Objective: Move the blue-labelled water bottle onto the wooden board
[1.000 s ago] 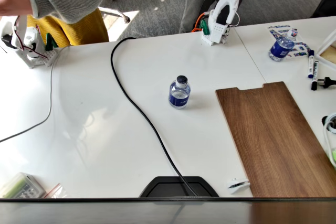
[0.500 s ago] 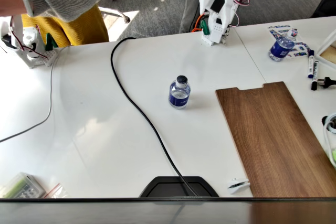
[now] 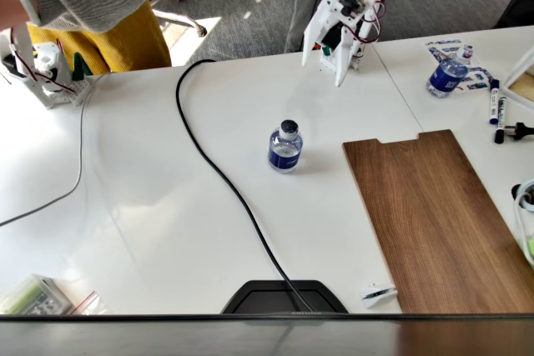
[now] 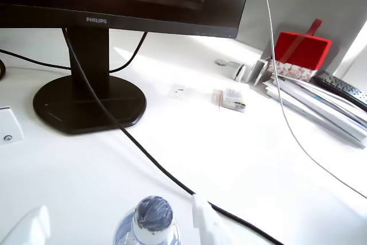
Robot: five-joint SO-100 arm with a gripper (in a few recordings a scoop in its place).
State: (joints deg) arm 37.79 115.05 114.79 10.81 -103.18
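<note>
1. In the fixed view the claw [image 3: 324, 60] hangs above the table's [image 3: 150, 206] far edge, its two white fingers spread apart and holding nothing.
2. The bottle [image 3: 284, 147] stands upright on the table, nearer the camera than the claw and well apart from it.
3. The board [image 3: 434, 214] lies flat, right of the bottle and not touching it.
4. In the wrist view the bottle's cap [image 4: 152, 213] sits between the fingertips [image 4: 205, 222], with a black cable [image 4: 155, 164] and a monitor stand [image 4: 89, 104] beyond.
</note>
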